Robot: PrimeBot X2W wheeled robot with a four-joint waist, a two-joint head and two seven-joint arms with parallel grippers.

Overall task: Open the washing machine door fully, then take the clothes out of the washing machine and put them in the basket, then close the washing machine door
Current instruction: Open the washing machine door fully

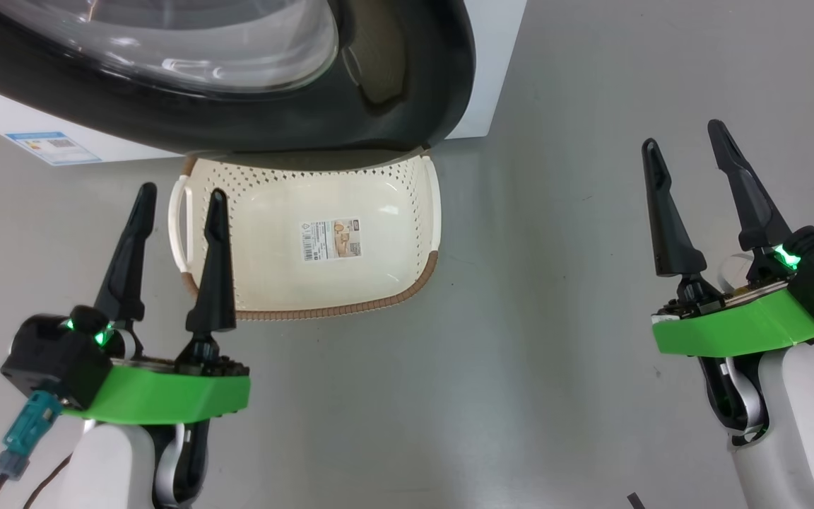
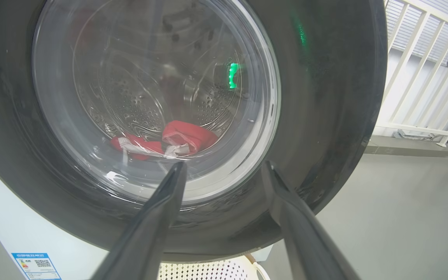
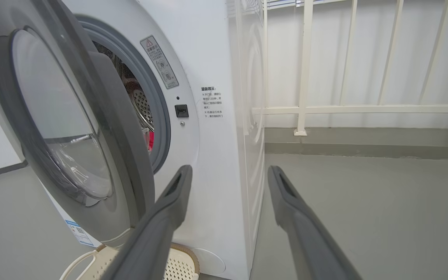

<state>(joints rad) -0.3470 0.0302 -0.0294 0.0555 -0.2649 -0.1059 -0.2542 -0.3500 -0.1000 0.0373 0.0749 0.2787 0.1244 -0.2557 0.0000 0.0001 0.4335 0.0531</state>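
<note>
While the washing machine door (image 1: 251,116) stands partly swung out from the white washing machine (image 3: 216,155), its wide glossy black rim and bulging clear glass bowl hang over the far end of the basket (image 1: 266,240). That basket sits on the smooth grey floor (image 1: 520,353) just in front of the machine. It is a rounded rectangle of cream plastic with perforated walls, a brown woven-look rim, a loop handle at its side and a paper label (image 1: 331,239) on its bare bottom. The clothes (image 2: 177,140) lie low inside the perforated steel drum (image 2: 138,112), seen through the glass as soft, crumpled red fabric with white trim. A thick grey rubber gasket (image 3: 161,128) rings the drum mouth, and a small blue label (image 1: 46,147) marks the lower front panel. The left gripper (image 1: 182,191) hovers beside the basket's left handle, its long, dark, tapering fingers spread apart and holding nothing. The right gripper (image 1: 684,134) hangs well off to the right above bare floor, its fingers likewise spread and empty. A white barred railing (image 3: 305,77) stands beyond the machine's side.
</note>
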